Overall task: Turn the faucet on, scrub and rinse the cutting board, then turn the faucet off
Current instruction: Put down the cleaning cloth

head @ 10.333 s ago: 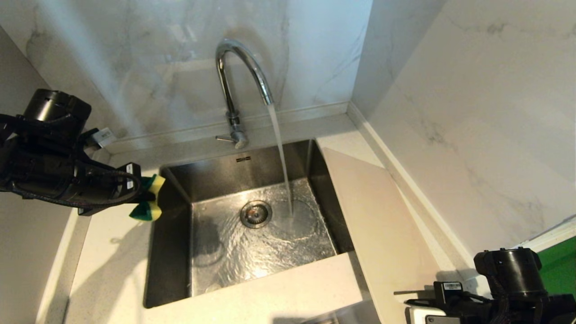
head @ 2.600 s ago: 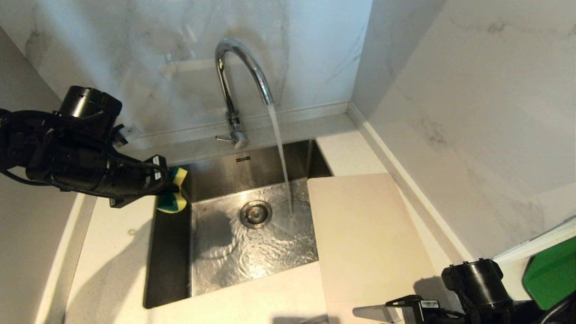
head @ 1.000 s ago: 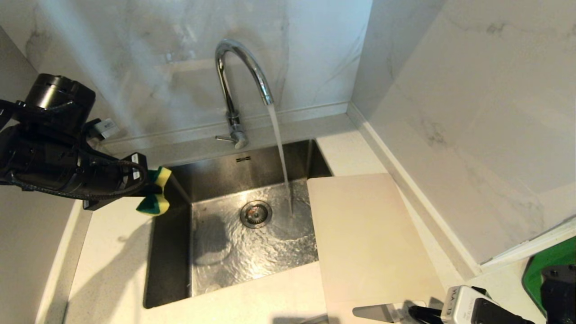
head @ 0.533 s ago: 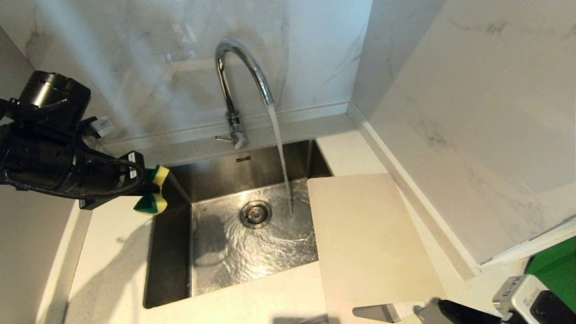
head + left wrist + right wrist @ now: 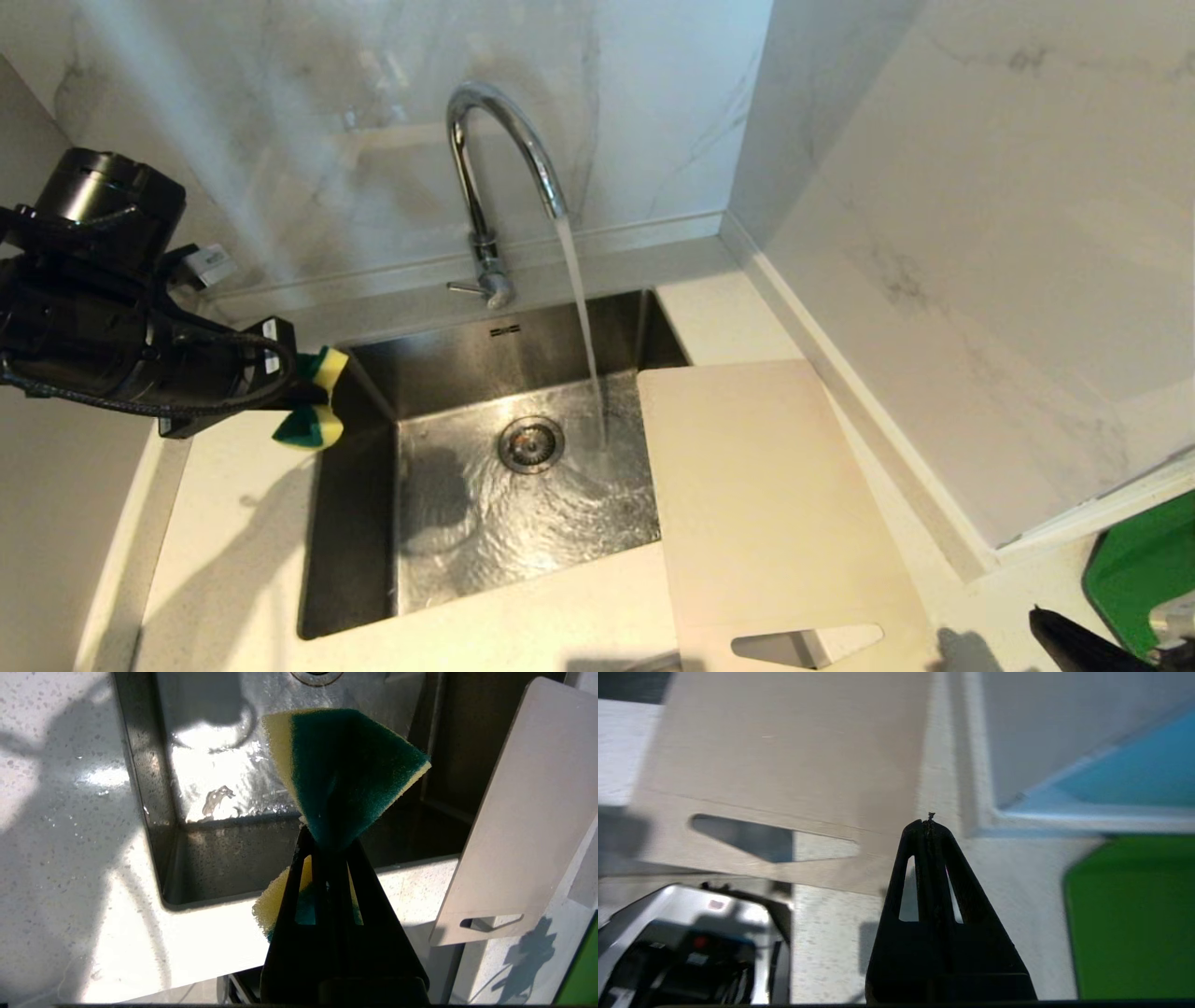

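1. One cutting board (image 5: pixel 766 485) lies flat on the tabletop (image 5: pixel 523 625) at the sink's (image 5: pixel 359 523) right edge, long axis front to back, handle cutout nearest the robot.
2. Left end effector (image 5: pixel 303 406), clamped on the sponge (image 5: pixel 313 411), hangs across the sink, well apart.
3. Right end effector (image 5: pixel 928 823), closed and empty, sits nearer, just beside the handle corner.

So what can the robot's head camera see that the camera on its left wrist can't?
Only the head view shows the faucet with water pouring from it, the marble wall, and the tip of the right tool at the bottom corner.

Only the left wrist view shows, close up, the left tool shut on the pinched middle of the sponge.

Both show the sink, the sponge, and the cutting board lying flat with one edge over the sink's right side.
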